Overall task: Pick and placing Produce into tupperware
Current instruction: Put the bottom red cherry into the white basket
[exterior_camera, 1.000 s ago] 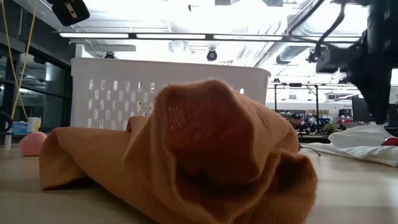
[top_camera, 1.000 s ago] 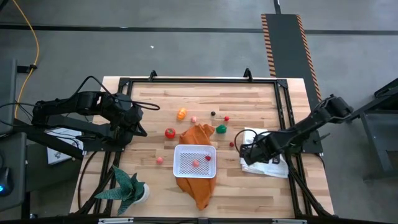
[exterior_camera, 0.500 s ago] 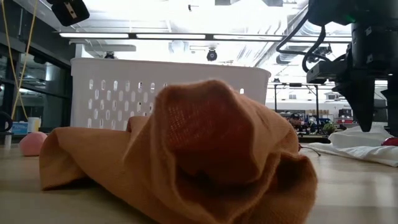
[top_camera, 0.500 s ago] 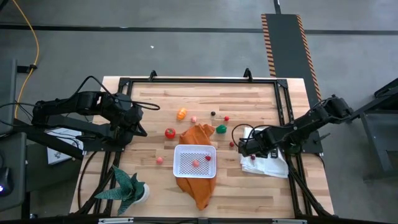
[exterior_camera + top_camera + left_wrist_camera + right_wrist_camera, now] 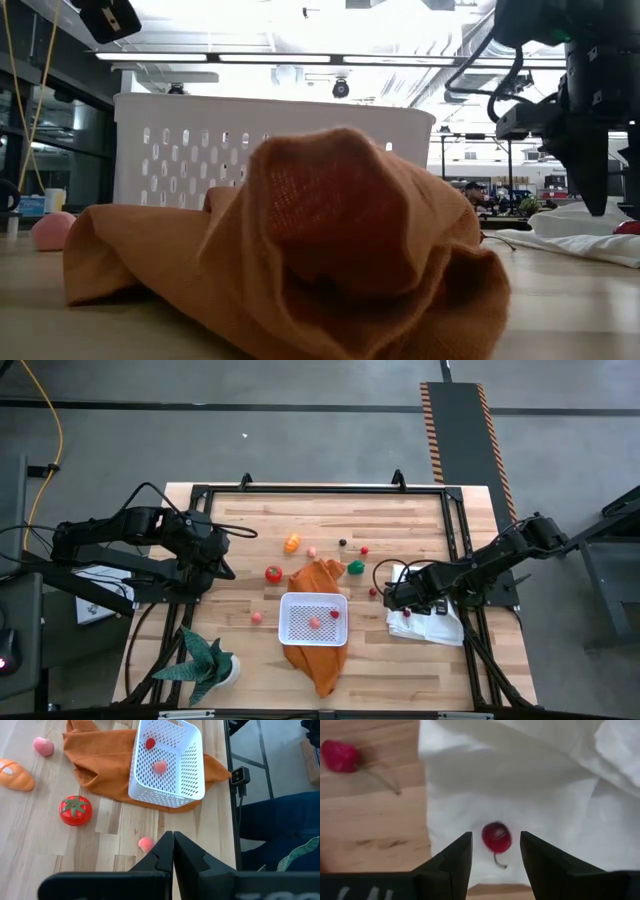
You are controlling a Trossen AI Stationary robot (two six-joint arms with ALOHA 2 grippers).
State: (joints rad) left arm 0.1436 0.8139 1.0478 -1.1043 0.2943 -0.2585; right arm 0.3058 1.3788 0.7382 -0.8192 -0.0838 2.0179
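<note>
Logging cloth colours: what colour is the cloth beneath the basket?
Orange cloth, clearest in the high view.

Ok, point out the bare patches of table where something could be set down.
Free: the wood in front of the white cloth, right of the orange cloth; and the back strip beyond the orange fruit. Crowded: the middle, where produce rings the tupperware. The right gripper hangs open over a cherry; the left gripper waits at the left edge.

My right pincer [image 5: 495,851] straddles a cherry [image 5: 496,836] on white cloth [image 5: 545,795], with bare tabletop [image 5: 370,820] just beside.
</note>
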